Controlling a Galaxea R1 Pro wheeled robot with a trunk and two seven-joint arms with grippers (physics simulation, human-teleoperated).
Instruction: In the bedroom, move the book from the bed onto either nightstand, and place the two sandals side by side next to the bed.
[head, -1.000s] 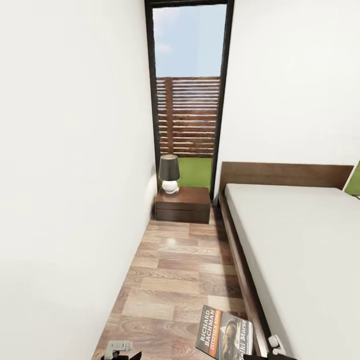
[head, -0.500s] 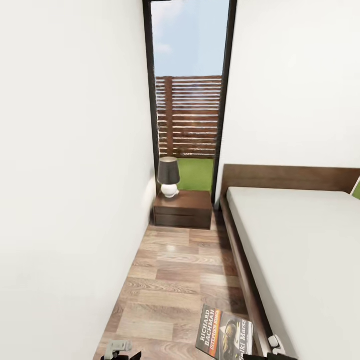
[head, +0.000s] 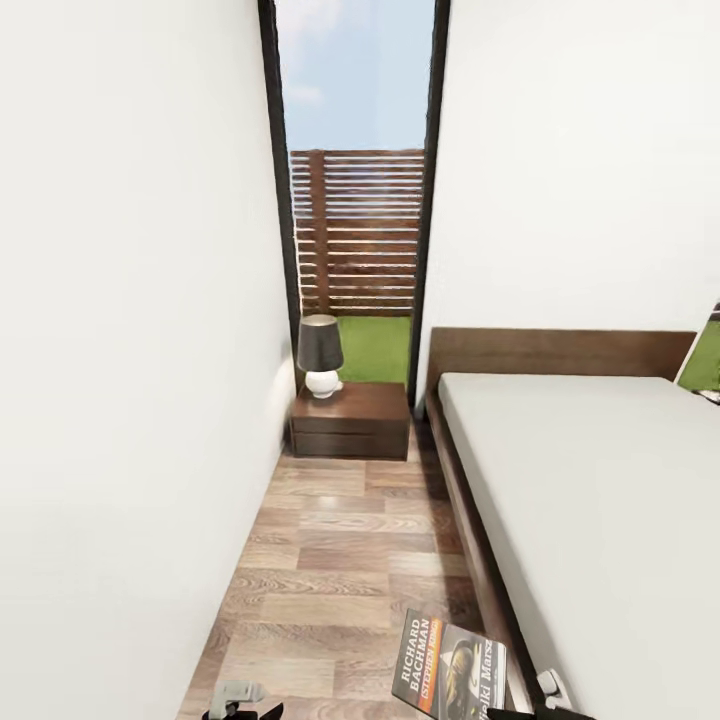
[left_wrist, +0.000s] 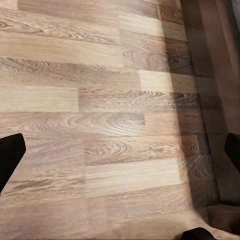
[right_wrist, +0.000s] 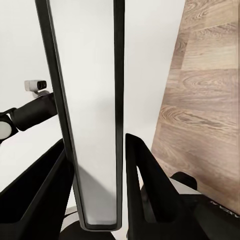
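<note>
Nearest the robot, the right gripper (right_wrist: 97, 165) is clamped on the book (head: 450, 665): in the right wrist view its two black fingers (right_wrist: 150, 185) press either side of the thin volume, seen edge-on as a pale slab with dark borders. From the head view the book shows at the bottom edge, held up over the floor (head: 330, 560) just beside the bed frame, its cover with "Richard Bachman" on an orange-and-white band facing up.

The left gripper (left_wrist: 120, 150) hangs over bare wood planks with its black fingertips (left_wrist: 10, 152) wide apart and nothing between them; a bit of the left arm shows at the bottom of the head view.

To the right runs the bed (head: 600, 500), a pale mattress on a dark brown frame with a headboard against the white wall. A narrow strip of plank floor lies between it and the left wall.

At the far end of that strip stands the nightstand (head: 350, 420), dark reddish-brown, just beside the head of the bed. A lamp (head: 320, 355) with a dark shade and white base sits on its left part. Behind it rises a tall dark-framed window (head: 355, 170), showing a slatted fence, grass and sky.
</note>
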